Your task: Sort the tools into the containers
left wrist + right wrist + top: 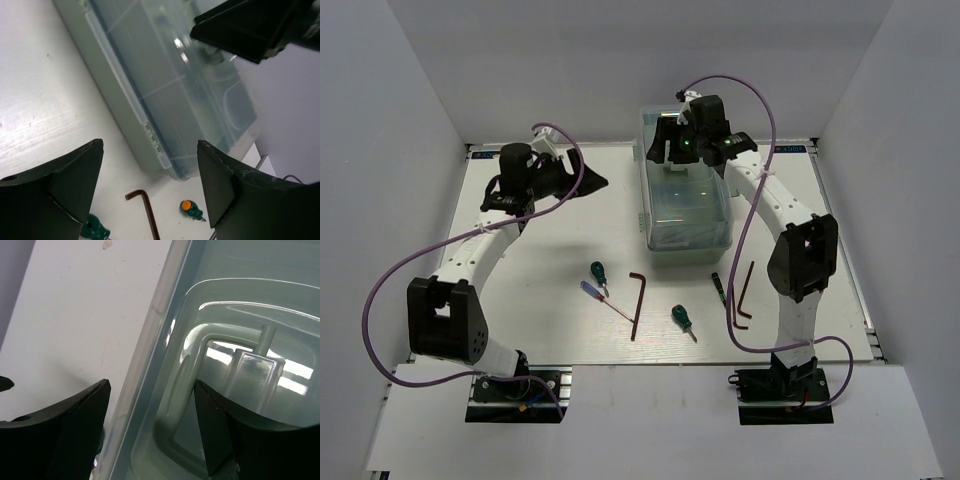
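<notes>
The pale mint-green toolbox (pixel 685 205) stands closed at the table's far middle, under its translucent lid. My right gripper (pixel 678 152) hovers open over its far end; in the right wrist view it (pixel 152 420) straddles the lid's edge beside the moulded handle (pixel 192 385). My left gripper (pixel 592 183) is open and empty, left of the box. In its wrist view it (pixel 150 170) frames the box's near corner (pixel 175 165). On the table lie two stubby green screwdrivers (pixel 597 272) (pixel 682 318), a slim blue/red one (pixel 605 298), a thin black-green one (pixel 718 288) and hex keys (pixel 637 300) (pixel 745 295).
White walls close in the table at the left, right and back. The left wrist view shows one hex key (pixel 145 205), a green screwdriver with an orange cap (pixel 192 209), another green handle (pixel 95 230) and the right arm's gripper (pixel 250 25) above the box.
</notes>
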Action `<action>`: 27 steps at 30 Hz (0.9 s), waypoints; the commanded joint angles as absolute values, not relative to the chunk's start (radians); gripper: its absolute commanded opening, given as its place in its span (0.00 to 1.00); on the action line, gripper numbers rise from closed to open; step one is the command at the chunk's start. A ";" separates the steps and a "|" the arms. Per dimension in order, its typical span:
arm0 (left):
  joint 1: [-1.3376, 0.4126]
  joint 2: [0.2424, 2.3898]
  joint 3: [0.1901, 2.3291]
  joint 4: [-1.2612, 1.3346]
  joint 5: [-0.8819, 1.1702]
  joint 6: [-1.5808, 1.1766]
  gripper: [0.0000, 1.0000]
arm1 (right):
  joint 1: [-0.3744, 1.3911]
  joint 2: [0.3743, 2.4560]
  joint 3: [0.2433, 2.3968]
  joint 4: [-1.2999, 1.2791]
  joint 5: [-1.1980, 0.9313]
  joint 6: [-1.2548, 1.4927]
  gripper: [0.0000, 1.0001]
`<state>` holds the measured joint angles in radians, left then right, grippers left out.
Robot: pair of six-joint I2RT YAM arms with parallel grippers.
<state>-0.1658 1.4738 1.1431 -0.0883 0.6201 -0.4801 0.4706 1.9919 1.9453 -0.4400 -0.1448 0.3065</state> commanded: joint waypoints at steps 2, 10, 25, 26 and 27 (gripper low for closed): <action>-0.178 1.469 1.259 -0.012 0.678 -0.502 0.86 | 0.460 1.968 1.916 -0.446 -0.305 0.403 0.71; -0.199 1.623 1.403 0.147 0.738 -0.636 0.86 | 0.422 1.948 1.980 -0.403 -0.446 0.465 0.68; -0.294 2.028 1.810 0.164 0.772 -0.764 0.86 | 0.379 1.910 1.930 -0.333 -0.591 0.549 0.63; -0.295 2.040 1.824 0.164 0.772 -0.776 0.86 | 0.379 1.910 1.925 -0.331 -0.594 0.549 0.63; -0.305 2.063 1.848 0.164 0.772 -0.776 0.86 | 0.374 1.910 1.924 -0.327 -0.600 0.551 0.63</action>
<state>-0.2882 2.0617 1.7718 0.1387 0.7464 -0.7475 0.3580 1.9842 1.9312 -0.3935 -0.4820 0.5110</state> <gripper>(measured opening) 0.855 0.633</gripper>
